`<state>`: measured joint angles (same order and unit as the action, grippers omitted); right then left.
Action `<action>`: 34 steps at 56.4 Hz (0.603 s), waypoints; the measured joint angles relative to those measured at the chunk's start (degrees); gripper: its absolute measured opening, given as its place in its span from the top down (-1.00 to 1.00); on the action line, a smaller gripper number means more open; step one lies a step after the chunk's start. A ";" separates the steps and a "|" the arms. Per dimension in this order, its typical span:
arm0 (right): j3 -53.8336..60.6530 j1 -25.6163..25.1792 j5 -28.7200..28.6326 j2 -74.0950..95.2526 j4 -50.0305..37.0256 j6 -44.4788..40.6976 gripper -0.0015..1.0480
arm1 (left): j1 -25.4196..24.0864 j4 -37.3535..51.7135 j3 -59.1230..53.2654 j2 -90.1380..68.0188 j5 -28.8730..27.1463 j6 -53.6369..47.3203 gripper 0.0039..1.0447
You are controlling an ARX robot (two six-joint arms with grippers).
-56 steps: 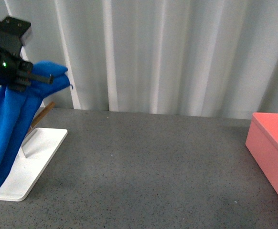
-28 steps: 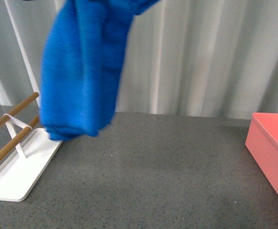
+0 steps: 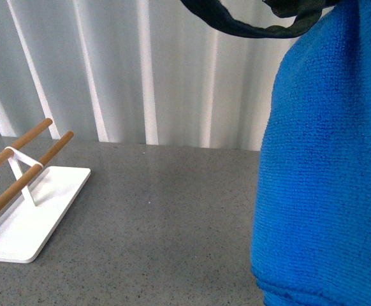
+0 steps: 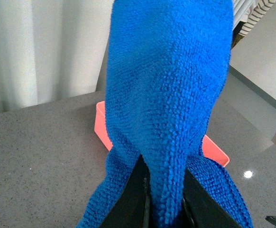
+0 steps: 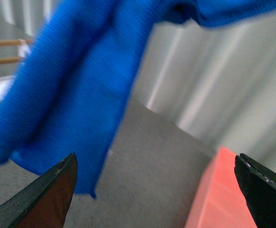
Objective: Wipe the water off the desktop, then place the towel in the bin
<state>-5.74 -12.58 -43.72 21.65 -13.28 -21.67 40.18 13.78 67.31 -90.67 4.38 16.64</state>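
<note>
my left fingers (image 4: 134,202) pinch a fold of the large royal-blue microfibre towel (image 3: 326,166), holding it high so it hangs clear of the dark grey speckled worktop (image 3: 160,217), probably for carrying to the wipe spot. right fingers (image 5: 263,187) are spread and empty, kept off the cloth. in the front view the towel sits at 3 o'clock and hides the salmon-pink rectangular bin (image 4: 100,126). it drapes in thick folds with a fine knit. can't see any water. white tray rack with wooden bars (image 3: 26,210) at 9 o'clock.

Looks like robot test bench in lab or studio. Wide speckled dark grey stone-look desk (image 3: 160,223). White pleated curtain (image 3: 173,70) screens off whole background. Props few and plain: white tray (image 3: 45,213) with two wooden bars (image 3: 51,153), salmon-pink bin (image 5: 218,194).
</note>
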 joint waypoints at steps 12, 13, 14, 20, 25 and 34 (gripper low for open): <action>-11.63 3.72 -5.84 21.81 -12.00 8.37 -0.87 | -0.76 0.02 0.04 -0.94 -1.38 0.44 0.90; -11.96 4.04 -5.57 22.45 -12.15 8.98 -0.87 | -0.74 0.02 0.04 -0.94 -1.36 0.42 0.90; -12.50 4.66 -5.14 23.54 -12.52 10.56 -0.87 | -0.74 0.02 0.04 -0.94 -1.36 0.42 0.90; -14.40 7.23 -4.37 27.87 -15.41 18.25 -0.87 | -0.76 0.02 0.09 -0.94 -1.29 0.50 0.90; -14.64 8.66 -4.68 30.60 -17.44 23.61 -0.87 | -0.87 0.02 0.09 -0.94 -1.27 0.68 0.90; -14.91 12.02 -4.96 36.37 -18.27 27.63 -0.87 | -1.14 -0.13 0.13 -0.92 -1.20 1.38 0.90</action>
<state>-20.64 -0.56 -48.69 58.02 -31.55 5.96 39.05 13.65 67.44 -91.59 3.18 18.02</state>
